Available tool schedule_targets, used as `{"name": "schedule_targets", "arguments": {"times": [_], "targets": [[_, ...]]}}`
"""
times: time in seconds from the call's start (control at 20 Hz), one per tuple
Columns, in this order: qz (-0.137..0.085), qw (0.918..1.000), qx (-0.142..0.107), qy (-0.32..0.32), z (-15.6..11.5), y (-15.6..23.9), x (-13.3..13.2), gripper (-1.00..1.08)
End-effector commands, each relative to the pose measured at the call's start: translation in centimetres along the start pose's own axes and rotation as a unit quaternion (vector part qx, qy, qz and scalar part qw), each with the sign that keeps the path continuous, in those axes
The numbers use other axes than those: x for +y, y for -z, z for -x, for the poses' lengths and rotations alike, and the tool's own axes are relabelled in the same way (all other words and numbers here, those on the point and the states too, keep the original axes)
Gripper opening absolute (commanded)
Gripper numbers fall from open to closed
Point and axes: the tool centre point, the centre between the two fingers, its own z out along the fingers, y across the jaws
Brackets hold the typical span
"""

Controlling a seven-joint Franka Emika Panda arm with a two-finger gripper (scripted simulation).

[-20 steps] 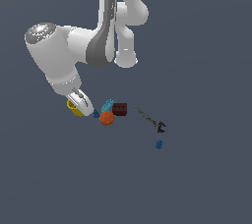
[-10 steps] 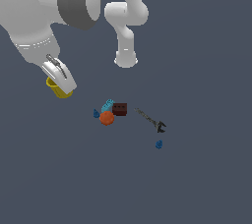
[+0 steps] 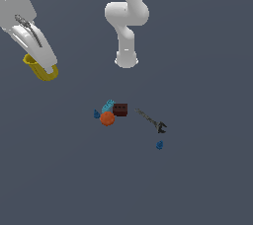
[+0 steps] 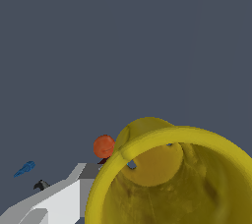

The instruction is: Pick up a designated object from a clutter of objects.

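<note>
Pinched in the claw [image 3: 43,70] is the yellow cup [image 3: 35,67], carried high at the exterior view's left, well apart from the other small things on the dark grey bench [image 3: 197,179]. One finger [image 3: 37,46] lies across the cup's side in that view, with the cup's rim curving out beneath it. In the wrist view the cup [image 4: 172,179] fills much of the picture, its hollow mouth turned to the camera, and a pale finger [image 4: 54,201] shows beside its rim.

Down on the bench the rest of the clutter sits together near the middle of the exterior view. An orange ball [image 3: 107,118] touches a light-blue piece [image 3: 107,105] and lies just beside a dark red-brown box [image 3: 120,110]; a smaller blue bit [image 3: 96,114] sits at the ball's other side. Toward the exterior view's right lies a grey-black wrench [image 3: 152,121], apart from the box, and a small blue piece [image 3: 159,145] rests near the wrench's head. The arm's white base [image 3: 126,60] stands beyond the group.
</note>
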Motion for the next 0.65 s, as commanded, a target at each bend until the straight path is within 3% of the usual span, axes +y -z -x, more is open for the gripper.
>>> {"name": "schedule_targets", "arguments": {"times": [0.0, 0.6], "targets": [[0.000, 1.0000, 0.000, 0.000, -0.2, 1.4, 0.2, -1.00], [0.000, 1.0000, 0.000, 0.001, -0.7, 3.0, 0.5, -1.00]]}}
